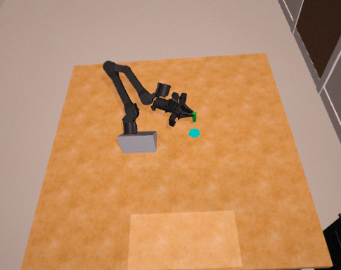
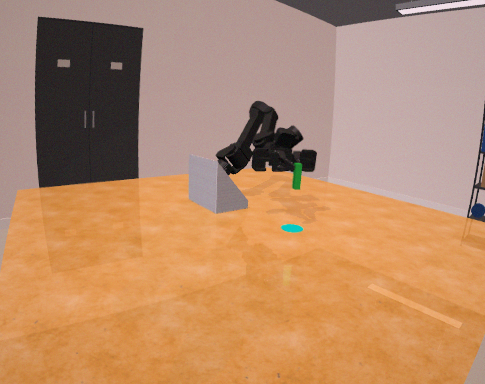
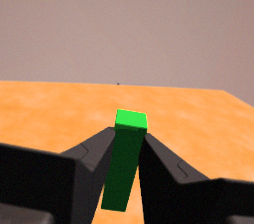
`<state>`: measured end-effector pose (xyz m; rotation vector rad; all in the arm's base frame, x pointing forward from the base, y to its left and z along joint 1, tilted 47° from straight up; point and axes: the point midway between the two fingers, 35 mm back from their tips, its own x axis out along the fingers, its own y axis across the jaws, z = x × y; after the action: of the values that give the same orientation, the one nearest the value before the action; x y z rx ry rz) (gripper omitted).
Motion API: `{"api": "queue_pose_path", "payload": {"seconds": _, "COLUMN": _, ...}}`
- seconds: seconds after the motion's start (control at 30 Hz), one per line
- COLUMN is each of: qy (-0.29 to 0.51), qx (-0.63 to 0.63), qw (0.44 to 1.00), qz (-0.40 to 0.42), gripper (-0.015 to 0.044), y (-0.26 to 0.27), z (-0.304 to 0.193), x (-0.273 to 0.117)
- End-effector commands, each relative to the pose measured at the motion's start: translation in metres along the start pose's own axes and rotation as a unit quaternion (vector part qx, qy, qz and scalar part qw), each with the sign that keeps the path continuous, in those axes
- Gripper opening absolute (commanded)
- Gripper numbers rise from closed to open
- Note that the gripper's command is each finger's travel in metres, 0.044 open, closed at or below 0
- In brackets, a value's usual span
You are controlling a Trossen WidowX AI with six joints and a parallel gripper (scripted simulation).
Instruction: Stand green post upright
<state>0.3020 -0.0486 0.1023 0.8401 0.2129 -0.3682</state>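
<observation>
The green post [image 1: 194, 117] [image 2: 297, 176] [image 3: 122, 170] is held near its upper end and stands nearly upright in the air, its lower end clear of the table. My gripper [image 1: 193, 114] [image 2: 296, 166] [image 3: 127, 137] is shut on the post, with one dark finger on each side of it in the wrist view. The gripper reaches out roughly level. The cyan circle [image 1: 194, 133] [image 2: 292, 228] lies flat on the table, nearer the front than the post in the top and exterior views. Nothing stands on the circle. It is not seen in the wrist view.
The wooden table [image 1: 215, 178] [image 2: 186, 284] [image 3: 33, 110] extends all round. A grey wedge-shaped block [image 1: 138, 143] [image 2: 206, 184] stands at the arm's base, left of the circle. The arm's links arch up behind the block. A black cabinet and shelves stand beyond the table.
</observation>
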Motion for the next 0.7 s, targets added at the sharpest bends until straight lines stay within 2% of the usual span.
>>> {"api": "queue_pose_path", "payload": {"seconds": 0.0, "qy": -0.004, "qx": 0.003, "qw": 1.0, "qz": 0.0, "gripper": 0.0023, "y": 0.0, "z": 0.001, "x": 0.0}}
{"api": "queue_pose_path", "payload": {"seconds": 0.67, "qy": -0.001, "qx": 0.005, "qw": 1.0, "qz": -0.003, "gripper": 0.0023, "y": 0.002, "z": -0.035, "x": 0.01}}
